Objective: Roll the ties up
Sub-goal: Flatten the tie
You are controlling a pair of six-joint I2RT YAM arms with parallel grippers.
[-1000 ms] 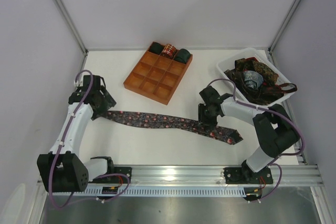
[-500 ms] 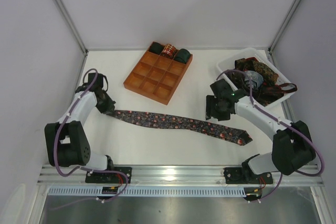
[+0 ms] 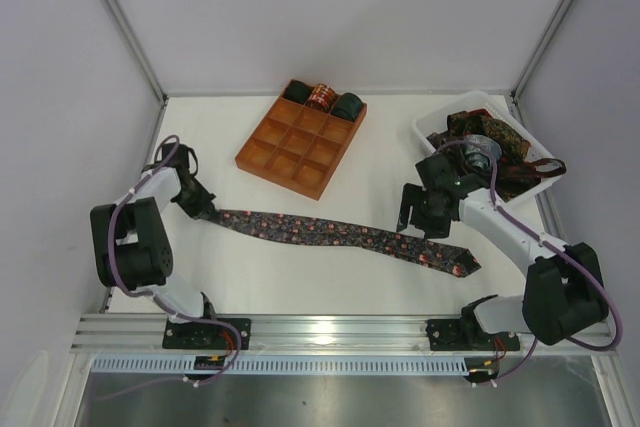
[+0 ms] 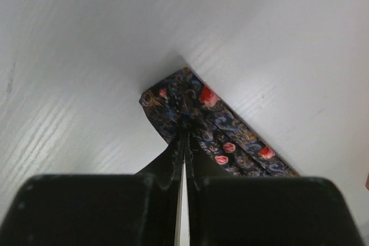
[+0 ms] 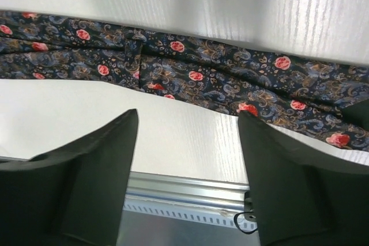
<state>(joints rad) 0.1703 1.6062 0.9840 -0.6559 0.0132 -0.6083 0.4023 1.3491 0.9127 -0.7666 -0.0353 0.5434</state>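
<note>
While the left pincer [image 4: 184, 133] pinches the tie [image 3: 340, 237], the right pincer [image 3: 418, 219] hangs spread near the bin [image 3: 440, 116], tray [image 3: 290, 152] well apart.

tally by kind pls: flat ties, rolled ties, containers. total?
Flat tie: 1
Rolled ties: 3
Gridded tray: 1
White bin: 1
Total: 6, plus heaped ties in the bin, too tangled to count
</note>
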